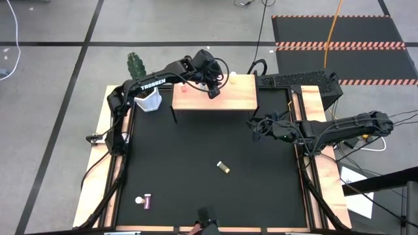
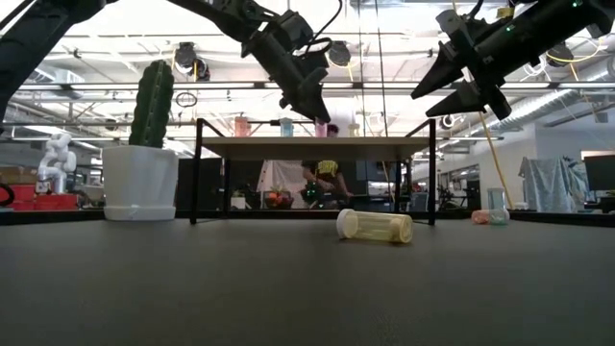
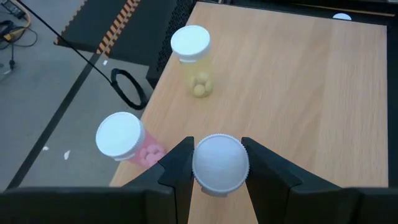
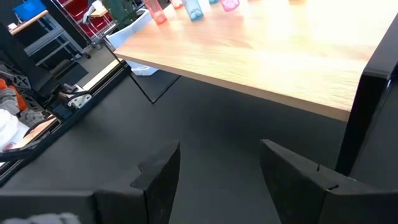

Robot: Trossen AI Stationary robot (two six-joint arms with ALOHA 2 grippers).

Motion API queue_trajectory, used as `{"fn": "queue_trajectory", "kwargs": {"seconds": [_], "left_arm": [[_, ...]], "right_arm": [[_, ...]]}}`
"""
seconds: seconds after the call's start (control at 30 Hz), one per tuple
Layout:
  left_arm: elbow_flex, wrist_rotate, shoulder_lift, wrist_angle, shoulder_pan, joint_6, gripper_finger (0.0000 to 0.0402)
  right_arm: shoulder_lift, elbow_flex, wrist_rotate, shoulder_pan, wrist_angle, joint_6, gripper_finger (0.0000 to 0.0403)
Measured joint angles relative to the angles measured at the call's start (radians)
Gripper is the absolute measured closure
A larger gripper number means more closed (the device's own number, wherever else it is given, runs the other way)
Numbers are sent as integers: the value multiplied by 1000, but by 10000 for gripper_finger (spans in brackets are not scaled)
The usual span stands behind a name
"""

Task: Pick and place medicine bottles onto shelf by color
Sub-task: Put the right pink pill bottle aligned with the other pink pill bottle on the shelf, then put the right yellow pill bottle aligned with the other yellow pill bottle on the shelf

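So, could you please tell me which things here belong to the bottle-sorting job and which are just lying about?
Part of the job:
- shelf
- bottle in the left pincer
- yellow bottle and pink bottle standing on the shelf
- yellow bottle lying on the mat
- purple bottle near the mat's front edge

Just lying about:
- cactus pot
- black perforated box

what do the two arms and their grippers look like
Both arms are dark, jointed tubes with black cables running along them. The left arm carries white TROSSEN lettering. The left gripper and right gripper each have two flat, angular black fingers.

Overhead, table-level, two wrist views; shared shelf (image 1: 214, 93).
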Motion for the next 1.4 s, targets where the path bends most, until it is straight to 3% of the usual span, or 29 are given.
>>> {"fn": "queue_trajectory", "kwargs": {"seconds": [0.8, 1.17, 1.4], "left_arm": [[0, 46, 24, 1, 8, 5, 272], [-2, 35, 26, -15, 8, 6, 155], [-2, 34, -14, -8, 12, 9, 112]], "right_arm": [[0, 0, -25, 0, 29, 3, 190], [0, 1, -26, 0, 30, 2, 190], [0, 1, -28, 0, 30, 3, 190]]}}
